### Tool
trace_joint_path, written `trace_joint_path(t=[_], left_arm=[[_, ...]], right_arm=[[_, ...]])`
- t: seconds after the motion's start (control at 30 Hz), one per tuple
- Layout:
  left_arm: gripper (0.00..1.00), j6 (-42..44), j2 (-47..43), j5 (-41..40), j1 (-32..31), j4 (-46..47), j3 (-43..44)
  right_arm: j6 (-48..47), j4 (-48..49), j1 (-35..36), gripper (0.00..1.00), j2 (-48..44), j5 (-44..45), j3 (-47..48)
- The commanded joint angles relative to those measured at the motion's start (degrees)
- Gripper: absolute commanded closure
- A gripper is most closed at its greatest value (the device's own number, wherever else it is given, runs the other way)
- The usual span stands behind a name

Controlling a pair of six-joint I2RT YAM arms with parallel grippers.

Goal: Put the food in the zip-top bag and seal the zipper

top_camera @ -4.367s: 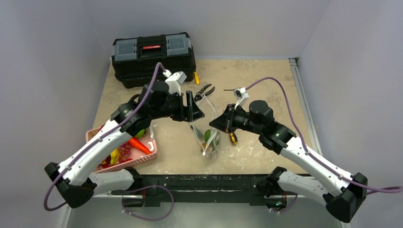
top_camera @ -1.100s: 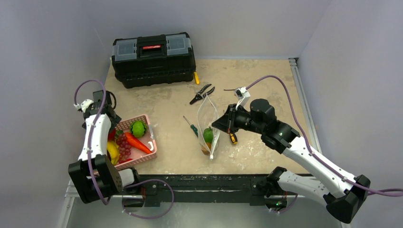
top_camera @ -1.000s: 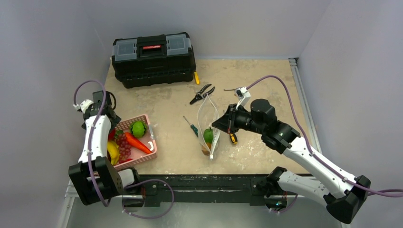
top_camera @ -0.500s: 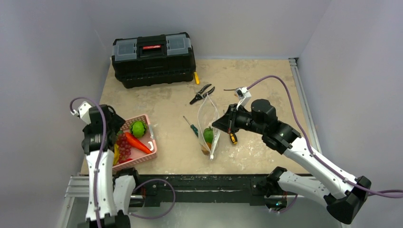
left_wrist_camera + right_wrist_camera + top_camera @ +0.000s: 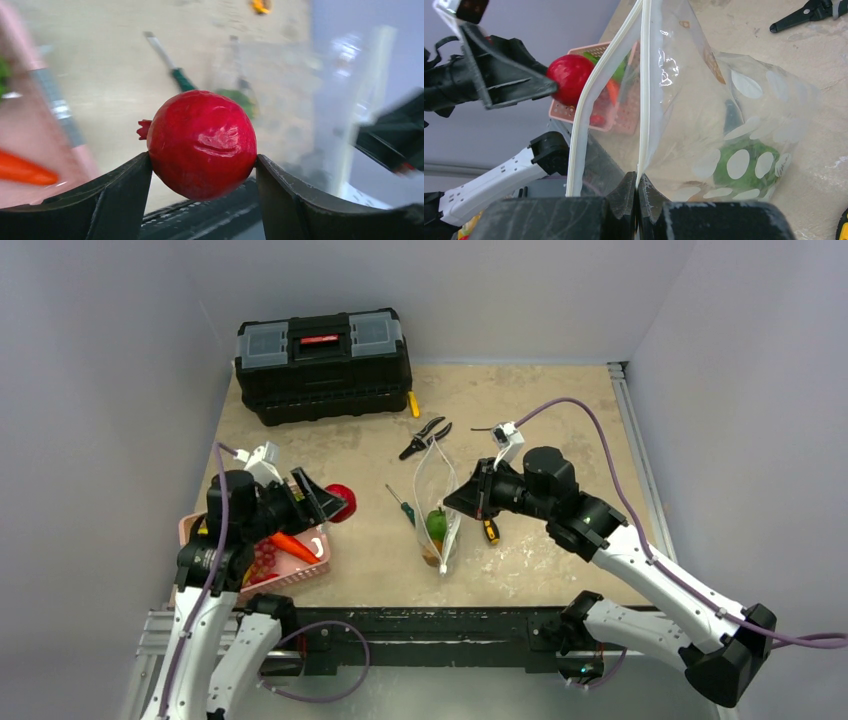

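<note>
My left gripper (image 5: 335, 502) is shut on the food, a glossy red round fruit (image 5: 341, 501) (image 5: 202, 142), and holds it in the air above the right end of the pink basket (image 5: 318, 565). An orange carrot (image 5: 292, 545) lies in the basket. The zip-top bag (image 5: 440, 502) (image 5: 724, 100) stands upright at mid-table with its mouth open. A green pepper (image 5: 437, 523) (image 5: 744, 165) lies inside it. My right gripper (image 5: 457, 502) (image 5: 637, 182) is shut on one strip of the zipper (image 5: 642, 90). The other strip (image 5: 584, 130) hangs apart to the left.
A black toolbox (image 5: 322, 360) stands at the back left. Black pliers (image 5: 425, 435) lie behind the bag. A green-handled screwdriver (image 5: 403, 505) lies left of the bag and a yellow-black one (image 5: 490, 530) lies right of it. Grey walls close in both sides.
My left arm has swung from the basket's left side over to its right end, carrying the red fruit toward the bag. The right arm and the bag have stayed still.
</note>
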Motion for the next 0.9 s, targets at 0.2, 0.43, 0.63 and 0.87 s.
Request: trace_joint_path(t=[0.2, 0.43, 0.63, 0.87], left_arm=[[0.65, -17.5, -5.9, 24.4, -8.9, 32.8, 2.5], [0.65, -16.8, 0.0, 21.9, -17.5, 36.3, 4.5], [0.66, -12.9, 8.6, 7.7, -28.1, 28.0, 11.6], [0.66, -13.1, 16.3, -2.6, -36.4, 32.2, 13.2]], right_arm=[[0.9, 3.2, 0.5, 1.00, 0.2, -1.4, 0.7], [1.9, 3.7, 1.0, 1.00, 0.1, -1.3, 0.7], [1.9, 3.1, 1.7, 1.00, 0.0, 0.0, 0.6], [1.9, 2.4, 2.0, 1.00, -0.8, 0.6, 0.7]])
